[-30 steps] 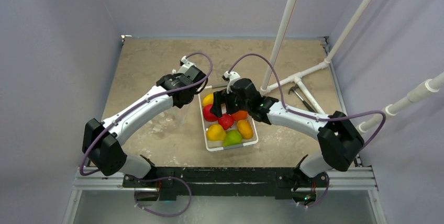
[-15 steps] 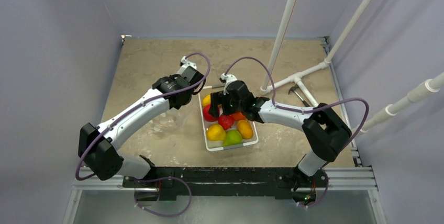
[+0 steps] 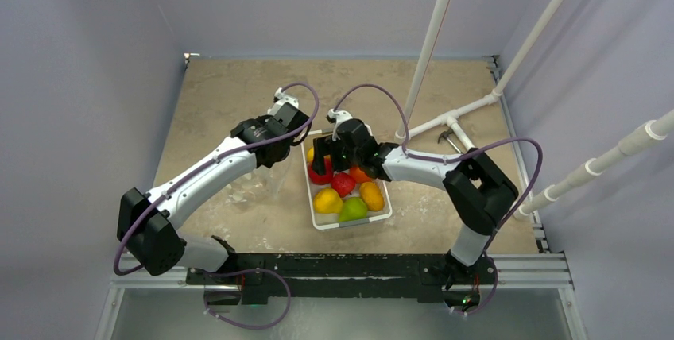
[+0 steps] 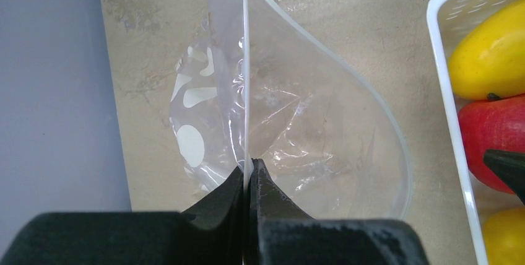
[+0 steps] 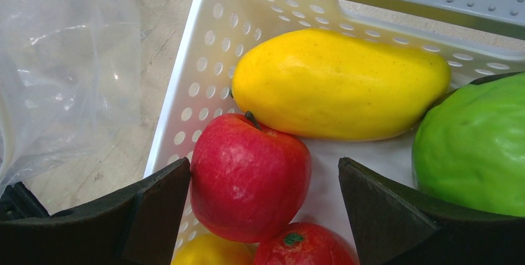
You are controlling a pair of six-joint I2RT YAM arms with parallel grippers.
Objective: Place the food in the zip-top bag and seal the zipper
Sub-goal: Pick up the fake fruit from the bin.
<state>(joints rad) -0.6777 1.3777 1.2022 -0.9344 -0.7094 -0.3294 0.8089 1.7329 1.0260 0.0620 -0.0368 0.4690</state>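
Observation:
The food lies in a white perforated tray [image 3: 318, 223]: a yellow mango [image 5: 340, 82], a red apple [image 5: 247, 175], a green fruit [image 5: 473, 147], and further red, yellow and orange pieces [image 3: 371, 195]. My right gripper [image 5: 265, 166] is open low over the tray's far left corner, its jaws on either side of the red apple and not touching it. My left gripper [image 4: 247, 172] is shut on the zipper [image 4: 245, 60], holding the clear dotted zip-top bag [image 4: 309, 129] with its mouth bowed open just left of the tray. The bag shows faintly in the top view [image 3: 258, 187].
White PVC pipes [image 3: 465, 113] and a dark tool [image 3: 451, 141] lie at the back right of the tan table. Grey walls enclose the table on three sides. The tray's rim [image 4: 449, 110] is close to the bag's open mouth.
My right gripper has moved down over the tray and now straddles the red apple. My left gripper shifted slightly left, still holding the bag.

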